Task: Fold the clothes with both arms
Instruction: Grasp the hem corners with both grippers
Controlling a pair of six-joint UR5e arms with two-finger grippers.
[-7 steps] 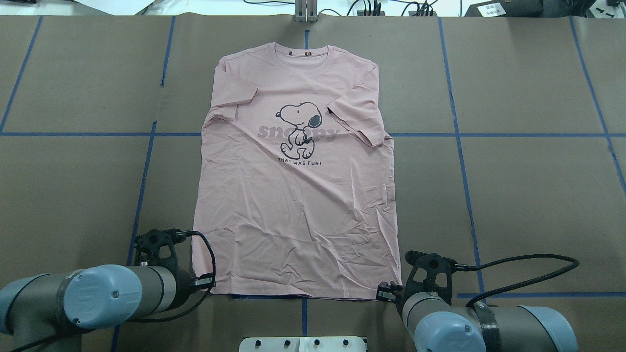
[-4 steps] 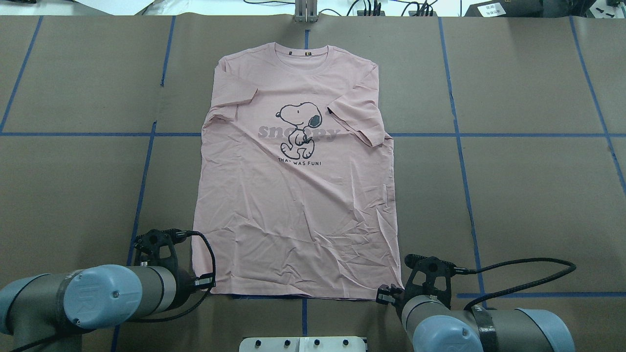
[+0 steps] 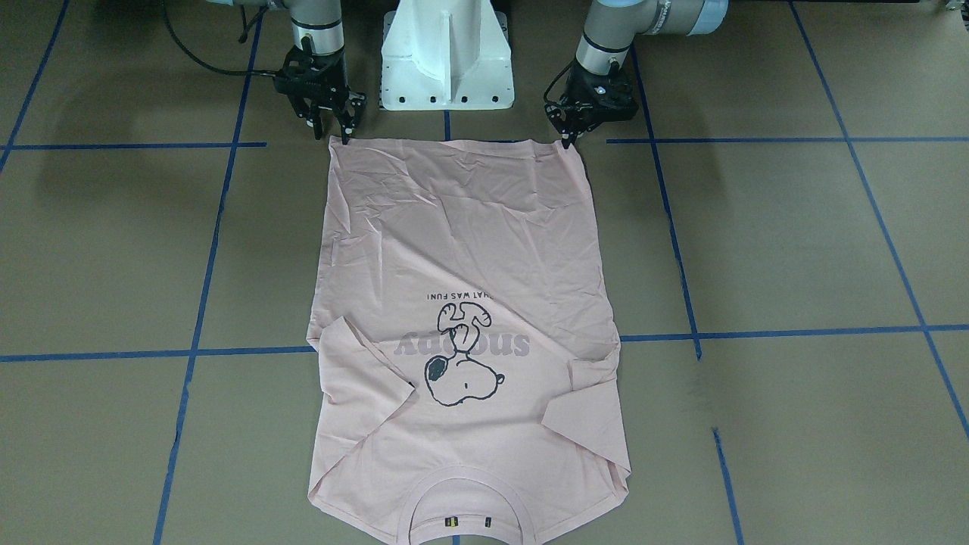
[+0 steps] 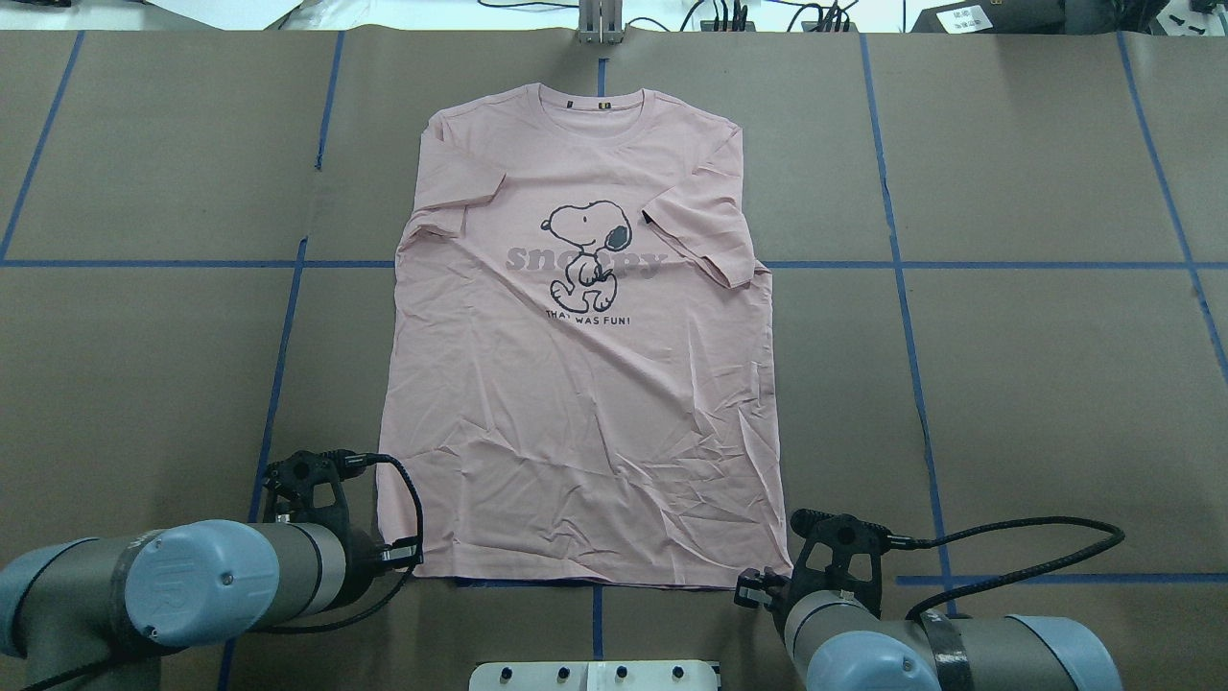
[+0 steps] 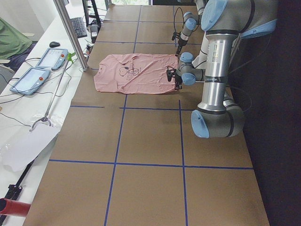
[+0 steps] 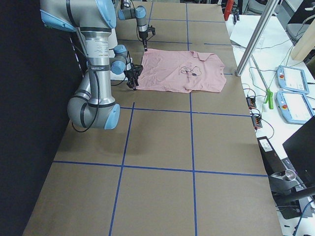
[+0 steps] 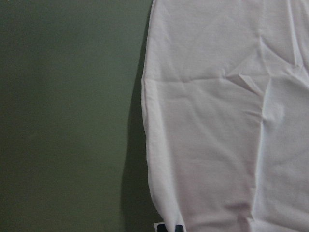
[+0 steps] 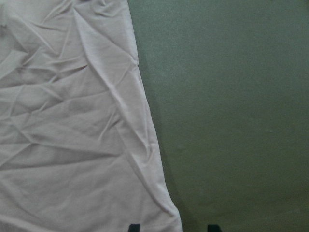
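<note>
Pink T-shirt point(image 4: 576, 403) lies flat, print up, on brown table point(image 4: 1036, 384). Long axis runs straight away from robot: hem point(image 4: 585, 581) nearest robot base, collar point(image 4: 597, 99) at far end. Left gripper point(image 3: 568, 138) sits on its hem corner, fingers drawn narrow, apparently pinching fabric. Right gripper point(image 3: 331, 138) sits at opposite hem corner, fingers spread wide, corner between them, nothing held. Both arms equally near hem. Likely next: right closes on corner, then both carry hem away toward collar.

a brown table point(image 4: 1055, 403) gridded with blue tape point(image 4: 902, 317). a white pedestal point(image 3: 447, 53) stands at its edge. two tablets point(image 6: 290, 78) lie alongside.
</note>
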